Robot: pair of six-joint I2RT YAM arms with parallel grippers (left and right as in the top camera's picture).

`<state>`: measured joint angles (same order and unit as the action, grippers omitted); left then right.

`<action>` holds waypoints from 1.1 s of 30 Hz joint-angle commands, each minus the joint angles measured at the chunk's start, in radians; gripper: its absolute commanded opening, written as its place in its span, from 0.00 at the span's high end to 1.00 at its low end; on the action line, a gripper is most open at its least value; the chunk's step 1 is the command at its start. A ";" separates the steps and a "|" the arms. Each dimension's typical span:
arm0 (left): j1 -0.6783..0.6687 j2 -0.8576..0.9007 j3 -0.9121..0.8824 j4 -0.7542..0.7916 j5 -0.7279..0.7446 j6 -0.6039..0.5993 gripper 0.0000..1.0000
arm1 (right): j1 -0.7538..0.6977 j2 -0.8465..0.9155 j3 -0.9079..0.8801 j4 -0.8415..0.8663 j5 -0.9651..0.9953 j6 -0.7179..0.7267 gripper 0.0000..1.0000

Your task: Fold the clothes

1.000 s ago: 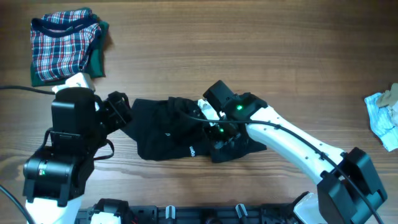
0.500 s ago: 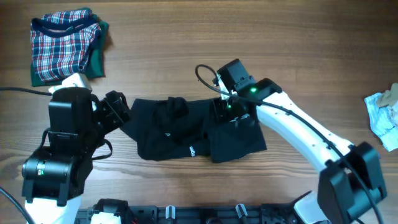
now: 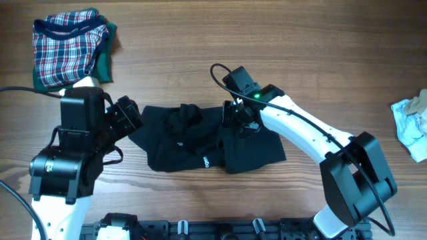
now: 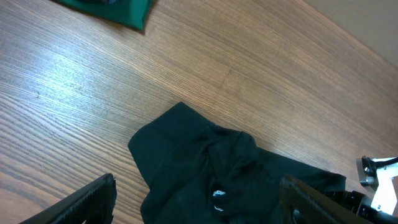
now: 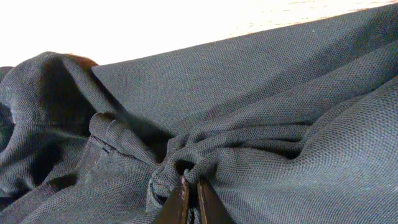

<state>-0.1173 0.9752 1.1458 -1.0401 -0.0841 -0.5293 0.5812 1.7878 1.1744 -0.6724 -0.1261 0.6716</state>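
Note:
A black garment (image 3: 200, 140) lies bunched in the middle of the table; it also shows in the left wrist view (image 4: 224, 180) and fills the right wrist view (image 5: 249, 112). My right gripper (image 3: 238, 119) sits on the garment's upper middle, shut on a pinched fold of the black cloth (image 5: 189, 186). My left gripper (image 3: 127, 117) is open at the garment's left edge, its fingers (image 4: 199, 199) spread wide over the cloth without holding it. A folded plaid garment (image 3: 70, 50) lies at the back left.
A green cloth edge (image 4: 127, 9) under the plaid pile shows at the top of the left wrist view. A crumpled light blue cloth (image 3: 412, 127) lies at the right edge of the table. The wood table (image 3: 300, 53) runs around the garment.
My right gripper moved from the garment's lower middle up to its top edge, then a little left. The left arm shifted slightly.

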 commanded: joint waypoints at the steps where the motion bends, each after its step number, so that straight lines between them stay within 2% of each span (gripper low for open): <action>1: 0.005 0.000 0.014 0.003 -0.003 -0.003 0.16 | 0.005 0.019 0.016 0.008 -0.004 -0.017 0.96; 7: 0.005 0.000 0.014 0.002 -0.003 -0.003 0.16 | 0.002 0.019 0.176 0.034 0.003 -0.029 0.96; 13: 0.005 0.000 0.014 -0.005 -0.003 -0.003 0.15 | 0.002 0.046 0.178 0.018 0.007 -0.026 0.96; 14: 0.005 0.000 0.014 -0.008 -0.003 -0.003 0.15 | 0.002 0.055 0.175 0.004 0.007 -0.026 0.94; 15: 0.005 0.000 0.014 -0.013 -0.003 -0.003 0.15 | 0.002 0.068 0.172 -0.019 0.008 -0.033 0.73; 16: 0.005 0.000 0.014 -0.015 -0.003 -0.003 0.15 | 0.002 0.071 0.172 -0.033 0.016 -0.045 0.57; 17: 0.005 0.000 0.014 -0.020 -0.003 -0.003 0.15 | 0.001 0.074 0.172 -0.071 0.058 -0.044 0.47; 18: 0.005 0.000 0.014 -0.023 -0.003 -0.003 0.15 | -0.006 0.071 0.172 -0.120 0.108 -0.058 0.43; 22: 0.005 0.000 0.014 -0.023 -0.003 -0.003 0.15 | -0.074 0.051 0.173 -0.208 0.091 -0.120 0.42; 25: 0.005 0.003 0.014 -0.023 -0.003 -0.003 0.12 | -0.138 0.034 0.173 -0.273 -0.013 -0.211 0.41; 28: 0.005 0.033 0.014 -0.027 0.024 -0.003 0.07 | -0.155 0.034 0.173 -0.253 -0.108 -0.325 0.39; 33: 0.005 0.130 0.014 -0.032 0.098 -0.003 0.04 | -0.156 0.024 0.226 -0.220 -0.283 -0.500 0.33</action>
<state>-0.1173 1.0649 1.1458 -1.0706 -0.0387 -0.5297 0.4263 1.8450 1.3491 -0.8978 -0.2981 0.2840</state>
